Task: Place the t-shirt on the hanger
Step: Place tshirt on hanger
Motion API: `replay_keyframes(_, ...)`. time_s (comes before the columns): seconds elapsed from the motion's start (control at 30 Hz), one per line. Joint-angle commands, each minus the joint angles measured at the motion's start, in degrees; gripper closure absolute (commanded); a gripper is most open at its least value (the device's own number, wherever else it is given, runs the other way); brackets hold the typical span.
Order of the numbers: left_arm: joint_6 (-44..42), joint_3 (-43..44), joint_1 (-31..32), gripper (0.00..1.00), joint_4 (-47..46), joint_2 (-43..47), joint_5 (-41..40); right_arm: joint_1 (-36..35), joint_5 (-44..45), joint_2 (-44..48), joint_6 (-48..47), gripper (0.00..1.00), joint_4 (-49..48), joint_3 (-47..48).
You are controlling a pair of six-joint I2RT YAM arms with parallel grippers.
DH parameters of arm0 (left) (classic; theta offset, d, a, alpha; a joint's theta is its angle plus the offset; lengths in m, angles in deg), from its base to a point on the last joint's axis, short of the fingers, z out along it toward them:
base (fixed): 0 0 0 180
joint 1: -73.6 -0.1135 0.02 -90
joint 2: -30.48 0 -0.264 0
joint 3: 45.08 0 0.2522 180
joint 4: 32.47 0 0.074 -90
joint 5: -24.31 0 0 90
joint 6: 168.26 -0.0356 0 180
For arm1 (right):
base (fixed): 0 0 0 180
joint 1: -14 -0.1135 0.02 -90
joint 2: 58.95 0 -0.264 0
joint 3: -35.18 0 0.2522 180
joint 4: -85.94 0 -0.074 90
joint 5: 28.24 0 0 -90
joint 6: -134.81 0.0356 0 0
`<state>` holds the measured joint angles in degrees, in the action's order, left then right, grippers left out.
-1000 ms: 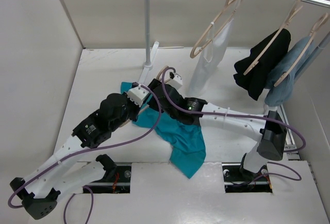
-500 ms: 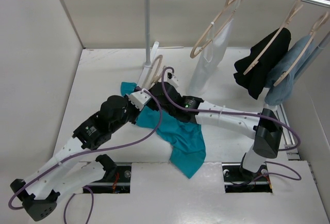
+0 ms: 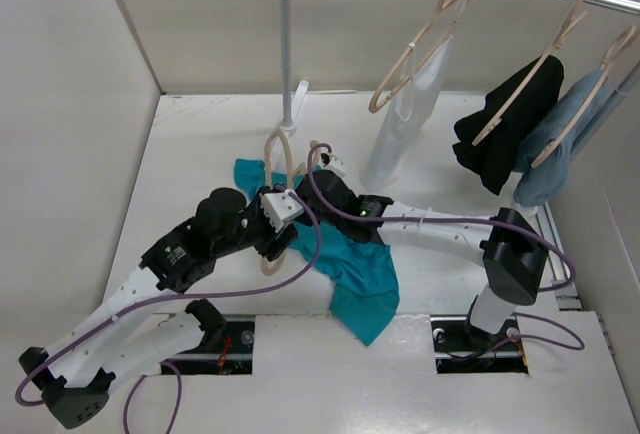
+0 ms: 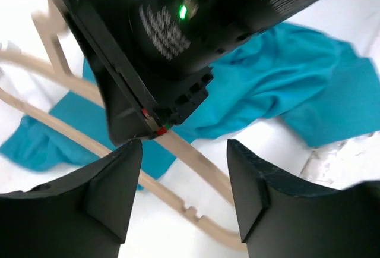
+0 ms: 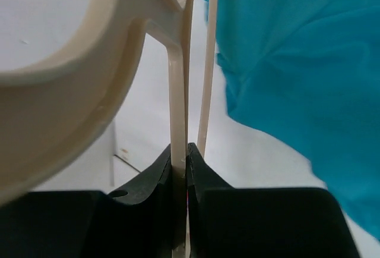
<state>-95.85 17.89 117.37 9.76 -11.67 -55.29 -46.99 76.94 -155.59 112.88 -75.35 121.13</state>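
The teal t-shirt (image 3: pixel 355 274) lies crumpled on the table, one end (image 3: pixel 246 171) under the arms; it also shows in the wrist views (image 4: pixel 285 74) (image 5: pixel 297 62). The beige hanger (image 3: pixel 281 152) stands tilted over the shirt, its lower end (image 3: pixel 268 265) near the table. My right gripper (image 5: pixel 180 161) is shut on a thin bar of the hanger (image 5: pixel 176 91), and sits at the middle (image 3: pixel 306 197). My left gripper (image 4: pixel 184 195) (image 3: pixel 284 234) is open, its fingers either side of the hanger's notched arm (image 4: pixel 199 213) without touching it, just left of the right gripper.
A rail at the back right carries other hangers with a white garment (image 3: pixel 410 104), a black garment (image 3: pixel 505 134) and a grey-blue garment (image 3: pixel 560 149). A metal pole (image 3: pixel 287 44) stands behind the arms. Walls close the left and the back.
The right gripper has shut on the hanger and tilted it up. The left gripper has opened and let go of it. The hanger's rounded arm end has swung leftward.
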Motion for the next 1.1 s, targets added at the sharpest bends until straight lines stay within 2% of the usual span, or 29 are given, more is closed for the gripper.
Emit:
replay_keyframes(0.0,-1.48,1.24,0.44,0.44,-3.77,2.42,7.27,0.96,-4.89,2.24,-6.45,1.00,-7.75,-3.87)
replay_keyframes(0.13,-0.79,2.02,0.44,0.42,-3.16,4.79,8.68,0.96,-8.58,3.30,-13.39,1.00,-10.58,-5.73)
replay_keyframes(0.17,0.17,2.90,0.44,0.47,-3.16,5.32,7.55,0.96,-9.46,3.82,-16.89,1.00,-10.58,-5.74)
replay_keyframes(0.27,2.63,4.13,0.44,0.56,-4.47,7.60,1.66,0.96,-13.24,6.36,-21.56,1.00,-10.58,-8.80)
replay_keyframes(0.43,1.42,4.66,0.44,0.61,-5.97,9.90,-7.82,1.49,-17.01,12.69,-27.46,1.00,-12.60,-16.19)
replay_keyframes(0.53,-3.31,4.67,0.44,0.45,-5.97,9.29,-8.55,1.49,-19.74,16.56,-33.08,1.00,-12.60,-18.66)
replay_keyframes(0.6,-5.96,4.14,0.44,0.34,-5.97,8.50,-7.50,1.49,-24.66,17.88,-35.81,1.00,-12.60,-19.36)
replay_keyframes(0.63,-6.93,4.14,0.44,0.31,-5.97,7.97,-6.54,1.49,-25.98,19.02,-37.91,1.00,-12.60,-19.36)
replay_keyframes(0.77,-8.70,4.67,0.44,0.29,-5.97,4.28,-3.28,2.10,-25.30,22.79,-38.63,1.00,-4.27,-19.89)
replay_keyframes(0.83,-6.78,5.28,0.44,0.29,-6.50,2.87,-2.75,4.20,-23.62,25.26,-36.70,1.00,0.92,-22.51)
replay_keyframes(0.97,-2.91,6.42,0.44,0.36,-8.77,-0.56,-3.88,6.84,-21.78,35.45,-33.19,1.00,9.09,-25.68)
replay_keyframes(1.03,-2.89,6.42,0.44,0.42,-8.78,-2.23,-4.59,6.85,-19.06,41.95,-31.61,1.00,18.28,-25.69)
replay_keyframes(1.07,-4.55,6.42,0.44,0.51,-8.78,-3.54,-5.20,7.37,-17.31,45.63,-30.03,1.00,24.34,-25.69)
